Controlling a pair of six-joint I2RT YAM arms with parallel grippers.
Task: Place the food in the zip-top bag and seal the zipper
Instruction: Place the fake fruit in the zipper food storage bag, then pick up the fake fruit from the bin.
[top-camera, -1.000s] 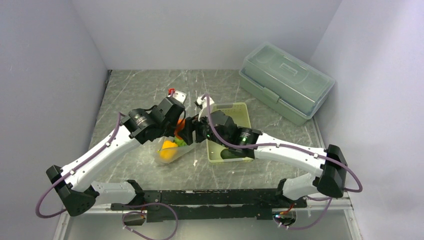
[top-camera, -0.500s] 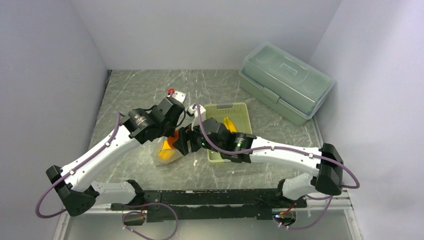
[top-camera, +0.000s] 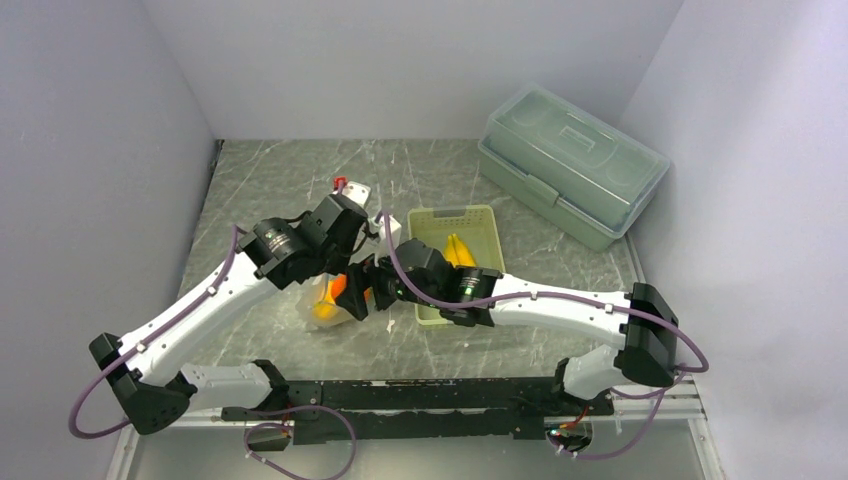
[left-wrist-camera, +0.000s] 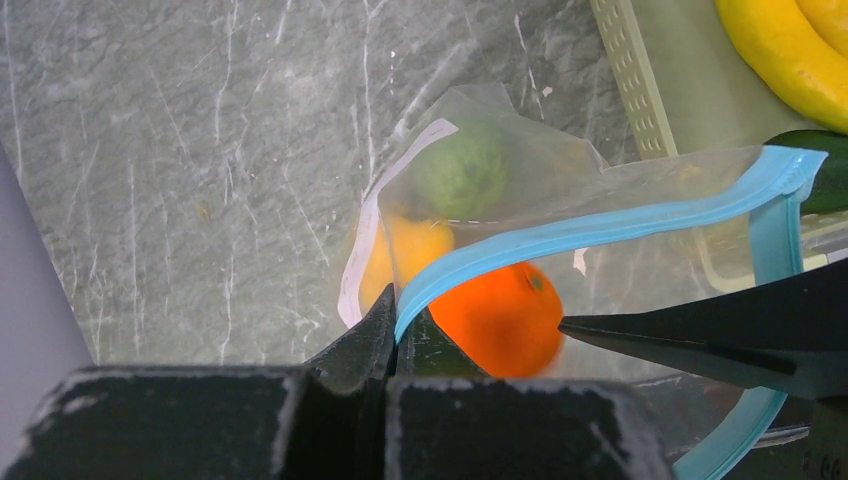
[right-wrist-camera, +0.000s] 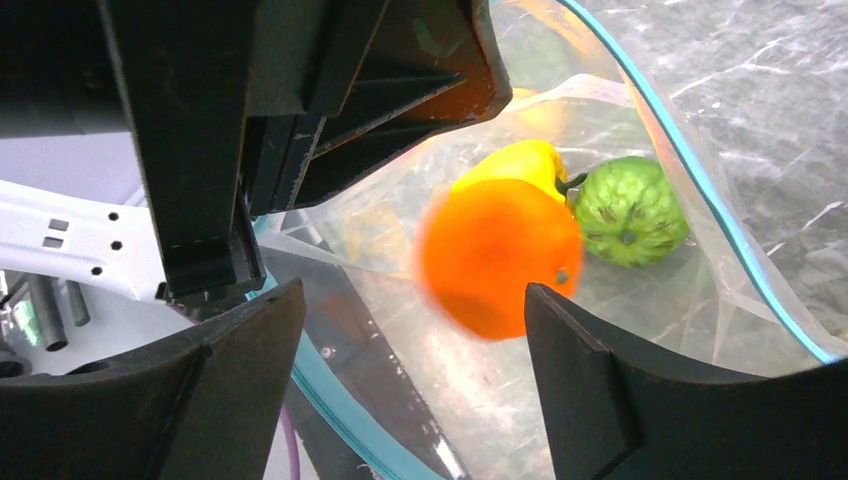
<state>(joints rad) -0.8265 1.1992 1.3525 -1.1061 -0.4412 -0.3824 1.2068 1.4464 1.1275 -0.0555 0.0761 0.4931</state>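
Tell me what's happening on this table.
The left gripper is shut on the zipper, holding the zip-top bag's mouth open. The right gripper is open above it, and the orange ball, blurred, seems to be dropping in. The bumpy green fruit and yellow-orange pepper are already inside; the bananas lie in the basket.

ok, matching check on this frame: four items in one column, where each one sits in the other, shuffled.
1. round orange toy ball
2. bumpy green toy fruit
3. yellow toy bananas
4. light blue plastic zipper strip

A. in the pale green perforated basket
B. pinched in the shut left end effector
C. deep inside the clear plastic bag, beside the yellow toy pepper
D. falling into the bag, just past the fingertips of the open right end effector

Pairs: 1-D, 2-C, 3-A, 4-B
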